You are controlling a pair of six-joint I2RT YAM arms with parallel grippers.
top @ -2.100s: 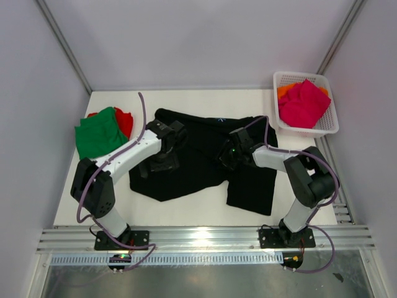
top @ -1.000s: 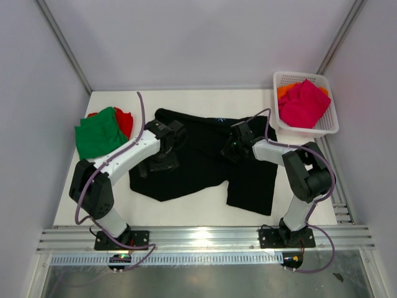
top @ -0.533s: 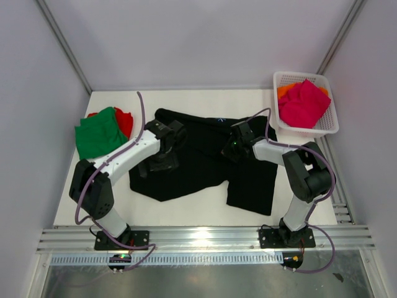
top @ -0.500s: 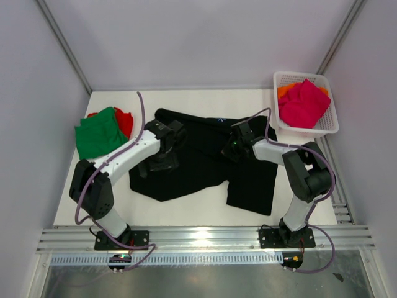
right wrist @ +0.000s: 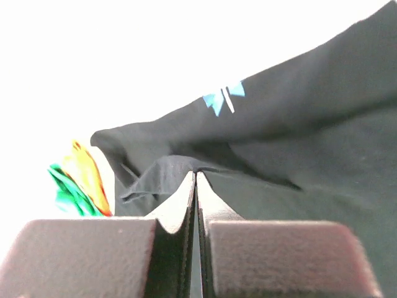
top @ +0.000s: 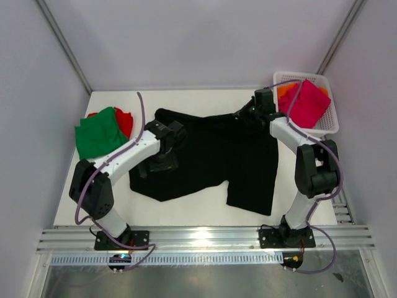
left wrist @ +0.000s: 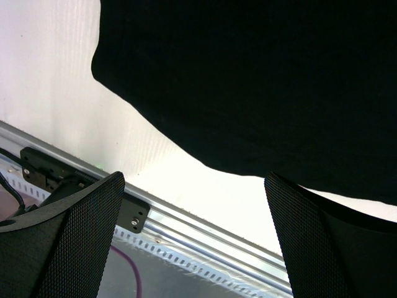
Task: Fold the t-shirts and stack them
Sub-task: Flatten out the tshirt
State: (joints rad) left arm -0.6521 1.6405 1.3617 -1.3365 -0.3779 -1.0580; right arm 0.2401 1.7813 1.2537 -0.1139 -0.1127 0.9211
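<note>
A large black t-shirt (top: pixel 211 158) lies spread over the middle of the table. My left gripper (top: pixel 163 162) hovers open over the shirt's left part; in the left wrist view its fingers (left wrist: pixel 87 211) stand wide apart above the shirt's near hem (left wrist: pixel 248 93), with nothing between them. My right gripper (top: pixel 244 118) is at the shirt's back right edge. It is shut, with a fold of black cloth (right wrist: pixel 167 171) pinched at its tips (right wrist: pixel 196 175). Folded green (top: pixel 96 133) and red (top: pixel 126 121) t-shirts lie at the left. Magenta (top: pixel 304 102) and orange (top: pixel 285 90) t-shirts sit in the basket.
The white lattice basket (top: pixel 329 128) stands at the back right corner, close to my right wrist. A metal rail (top: pixel 205 236) runs along the table's near edge. White walls close in the table on three sides.
My right gripper has shut on the black cloth and carried it toward the back right, next to the basket, which spread out the shirt's right side. The left arm has stayed still.
</note>
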